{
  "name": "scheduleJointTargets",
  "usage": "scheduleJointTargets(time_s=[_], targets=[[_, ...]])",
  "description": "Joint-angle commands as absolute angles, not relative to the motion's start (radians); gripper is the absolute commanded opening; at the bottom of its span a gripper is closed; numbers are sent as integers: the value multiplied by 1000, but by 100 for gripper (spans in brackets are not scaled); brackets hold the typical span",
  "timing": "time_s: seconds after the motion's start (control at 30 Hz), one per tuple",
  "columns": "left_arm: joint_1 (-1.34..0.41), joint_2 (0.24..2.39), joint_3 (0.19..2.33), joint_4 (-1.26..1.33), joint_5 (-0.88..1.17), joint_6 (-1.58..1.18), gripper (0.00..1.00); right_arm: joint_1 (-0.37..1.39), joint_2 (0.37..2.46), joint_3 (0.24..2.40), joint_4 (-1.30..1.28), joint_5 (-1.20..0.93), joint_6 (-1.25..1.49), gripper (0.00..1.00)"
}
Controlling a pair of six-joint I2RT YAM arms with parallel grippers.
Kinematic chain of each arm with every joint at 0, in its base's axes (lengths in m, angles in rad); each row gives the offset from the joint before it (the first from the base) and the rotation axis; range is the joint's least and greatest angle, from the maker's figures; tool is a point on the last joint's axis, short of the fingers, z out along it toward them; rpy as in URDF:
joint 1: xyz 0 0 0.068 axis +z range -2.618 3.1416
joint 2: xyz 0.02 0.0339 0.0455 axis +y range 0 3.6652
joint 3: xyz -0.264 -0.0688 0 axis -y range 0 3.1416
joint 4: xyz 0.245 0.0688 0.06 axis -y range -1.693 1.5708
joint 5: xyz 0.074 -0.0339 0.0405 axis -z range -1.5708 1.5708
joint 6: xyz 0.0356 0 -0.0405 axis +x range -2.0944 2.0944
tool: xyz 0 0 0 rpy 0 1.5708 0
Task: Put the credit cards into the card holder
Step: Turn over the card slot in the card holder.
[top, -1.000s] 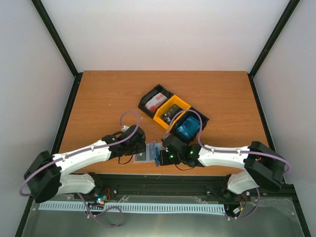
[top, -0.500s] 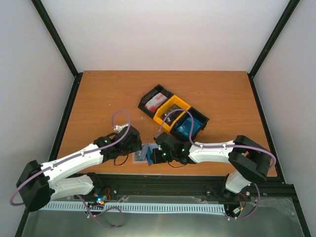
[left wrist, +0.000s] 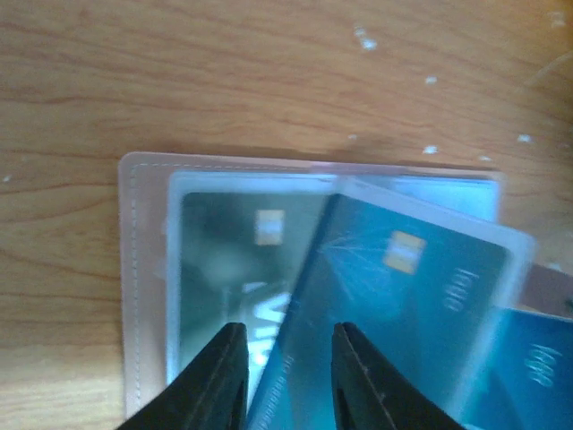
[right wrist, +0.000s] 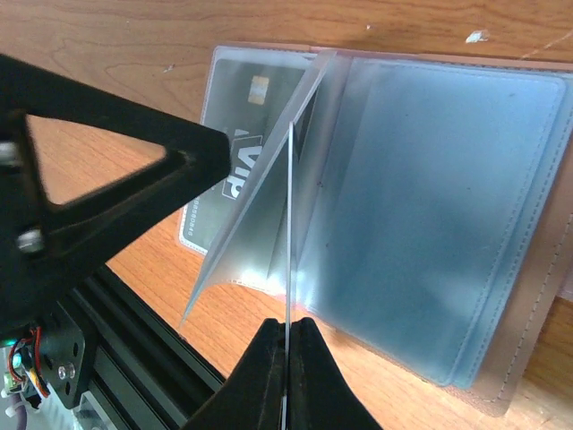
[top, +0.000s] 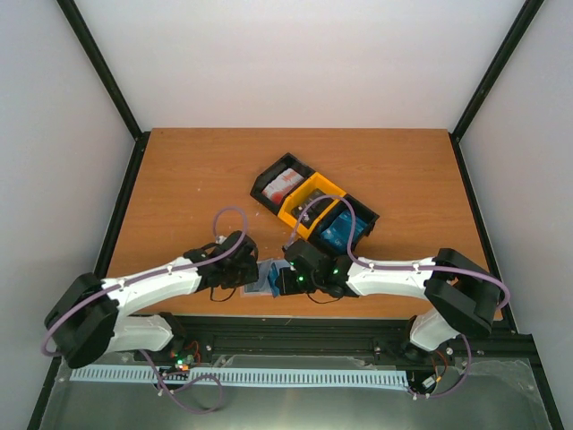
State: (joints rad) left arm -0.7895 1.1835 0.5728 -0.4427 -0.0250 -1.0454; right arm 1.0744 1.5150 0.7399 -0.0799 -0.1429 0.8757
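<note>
On the left, the left gripper [left wrist: 286, 333] hangs low over the card holder [left wrist: 143, 269]. Its two fingers are a little apart and they do not pinch anything that shows. The card holder lies open and flat on the table [top: 179, 179], near the front edge, between the two arms. One grey card [left wrist: 224, 260] already sits in a pocket on its left side. A clear pocket flap [right wrist: 260, 179] is lifted up, and the left gripper is right next to it.

In the middle, the right gripper [right wrist: 288, 339] is squeezed tight on a blue card [right wrist: 291, 224]. The card stands on its thin edge, and its far end is down by the lifted flap. It looks like this card is just going in, but it is not all the way in yet.

Further right and back are three bins in a row. The first black bin [top: 269, 168] has red and white cards [top: 283, 184]. The yellow bin [top: 333, 186] has dark cards [top: 309, 208]. The last black bin [top: 369, 215] has more blue cards [top: 340, 231]. So most of the job looks left to do.

The table is brown wood with small pale specks. White walls [top: 313, 63] stand around it, with black posts in the corners
</note>
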Motion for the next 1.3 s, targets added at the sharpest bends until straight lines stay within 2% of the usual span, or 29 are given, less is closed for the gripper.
scheduleJointTargets(time_s=[0.0,0.13,0.37,0.7,0.97,1.13,1.2,1.27], targets=[[-772,1264,569,-423,-7,-1034,23,1071,1519,760,-85,-125,865,3],[-772,1301,571,-405,17,-1017,10,1070,1520,762,-84,-127,863,3],[-772,1348,567,-361,100,-974,7,1071,1528,758,-74,-142,859,3],[-771,1338,585,-328,152,-912,12,1071,1501,753,-96,-116,855,3],[-772,1248,626,-564,-120,-1051,12,1071,1508,756,-52,-154,844,3],[-771,1135,643,-710,-259,-1135,13,1070,1463,735,-76,-59,890,3],[-772,1089,639,-727,-283,-1149,15,1070,1428,718,-88,-7,912,3],[-771,1051,629,-715,-277,-1145,21,1071,1393,701,-98,36,931,3]])
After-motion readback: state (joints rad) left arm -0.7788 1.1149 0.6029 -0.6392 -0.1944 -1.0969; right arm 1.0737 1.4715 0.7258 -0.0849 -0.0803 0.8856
